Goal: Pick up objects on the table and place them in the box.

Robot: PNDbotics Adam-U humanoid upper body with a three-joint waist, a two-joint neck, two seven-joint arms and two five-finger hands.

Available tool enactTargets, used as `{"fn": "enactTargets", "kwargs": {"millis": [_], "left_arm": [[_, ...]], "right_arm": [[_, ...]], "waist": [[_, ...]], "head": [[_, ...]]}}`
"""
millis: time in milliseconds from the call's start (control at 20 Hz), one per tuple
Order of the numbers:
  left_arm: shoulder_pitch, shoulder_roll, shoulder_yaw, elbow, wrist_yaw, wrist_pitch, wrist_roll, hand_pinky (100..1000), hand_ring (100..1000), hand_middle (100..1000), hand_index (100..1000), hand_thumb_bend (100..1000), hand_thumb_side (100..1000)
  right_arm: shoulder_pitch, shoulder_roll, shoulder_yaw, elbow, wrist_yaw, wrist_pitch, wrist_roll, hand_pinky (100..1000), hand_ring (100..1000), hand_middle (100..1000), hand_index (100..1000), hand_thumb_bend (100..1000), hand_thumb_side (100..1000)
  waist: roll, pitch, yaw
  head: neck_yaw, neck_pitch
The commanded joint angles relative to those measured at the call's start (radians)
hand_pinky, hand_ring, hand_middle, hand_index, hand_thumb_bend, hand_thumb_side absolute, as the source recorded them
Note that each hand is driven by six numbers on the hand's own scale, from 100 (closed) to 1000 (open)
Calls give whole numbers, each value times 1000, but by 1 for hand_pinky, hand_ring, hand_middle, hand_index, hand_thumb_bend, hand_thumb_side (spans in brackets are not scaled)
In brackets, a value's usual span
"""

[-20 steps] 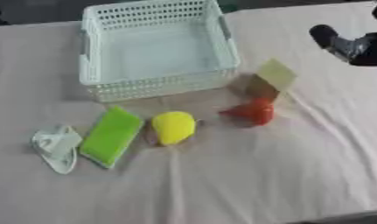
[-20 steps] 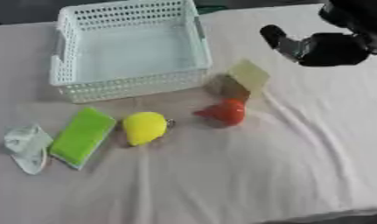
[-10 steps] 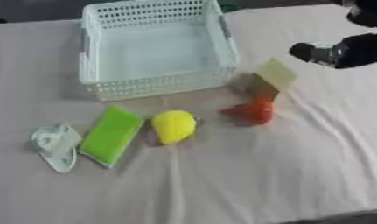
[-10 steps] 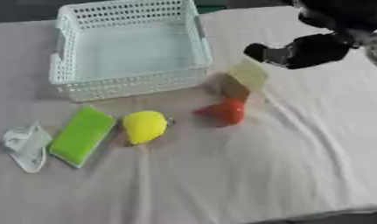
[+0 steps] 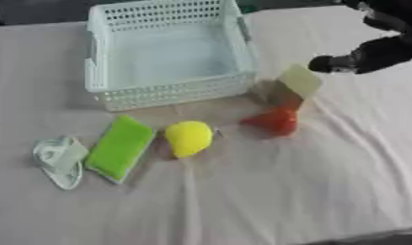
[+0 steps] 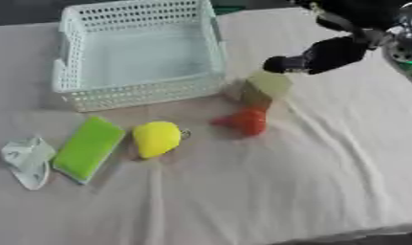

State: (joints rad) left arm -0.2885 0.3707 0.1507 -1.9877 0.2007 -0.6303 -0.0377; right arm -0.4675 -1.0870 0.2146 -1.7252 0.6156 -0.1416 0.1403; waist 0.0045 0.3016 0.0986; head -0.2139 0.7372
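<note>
A pale mesh box point(image 5: 163, 91) stands at the back of the table with nothing showing inside. In front of it lie a tan block point(image 5: 294, 85), a red object point(image 5: 276, 120), a yellow pear-shaped object point(image 5: 189, 138), a green sponge point(image 5: 119, 147) and a pale crumpled item point(image 5: 59, 158). My right hand point(image 6: 322, 55) comes in from the upper right and hovers just above and to the right of the tan block, blurred, holding nothing that I can make out. No left hand shows in either view.
A wrinkled white cloth point(image 5: 326, 191) covers the table. The table's front edge runs along the lower right corner.
My right hand has moved left and down toward the tan block. The objects on the cloth have stayed where they were.
</note>
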Motion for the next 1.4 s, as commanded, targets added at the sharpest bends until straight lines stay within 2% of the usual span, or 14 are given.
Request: {"fn": "enactTargets", "kwargs": {"millis": [50, 350, 500, 800, 1200, 1400], "left_arm": [[-12, 24, -2, -12, 5, 2, -8, 959, 987, 935, 968, 150, 971], [-12, 21, -3, -12, 4, 7, -13, 959, 985, 930, 958, 146, 970], [-11, 19, -4, -12, 3, 10, -15, 959, 982, 923, 946, 140, 966], [-11, 15, -5, -12, 2, 14, -17, 959, 975, 915, 936, 137, 963], [1, 11, 0, -12, -5, 25, -15, 959, 971, 910, 924, 136, 961], [8, 15, 2, -12, -8, 33, -10, 959, 965, 903, 918, 136, 959]], "right_arm": [[-32, -2, 9, 53, -22, -2, 29, 916, 971, 889, 1000, 738, 1000], [-80, 46, 29, 142, -68, -12, 98, 906, 974, 897, 1000, 740, 1000], [-91, 72, 35, 164, -93, 12, 114, 896, 968, 860, 1000, 754, 1000], [-97, 118, 35, 168, -113, 54, 135, 915, 980, 869, 1000, 748, 1000], [-72, 179, 30, 121, 52, 107, 75, 924, 973, 856, 986, 697, 1000], [-61, 216, 34, 113, 130, 122, 75, 928, 972, 860, 985, 659, 1000]], "waist": [[-1, -22, 4], [-2, -19, 10], [-2, -18, 10], [-1, -18, 6], [-6, -27, -12], [-14, -40, -30]], "head": [[-6, -8], [-6, -10], [-8, -8], [-8, -9], [0, 1], [14, 14]]}}
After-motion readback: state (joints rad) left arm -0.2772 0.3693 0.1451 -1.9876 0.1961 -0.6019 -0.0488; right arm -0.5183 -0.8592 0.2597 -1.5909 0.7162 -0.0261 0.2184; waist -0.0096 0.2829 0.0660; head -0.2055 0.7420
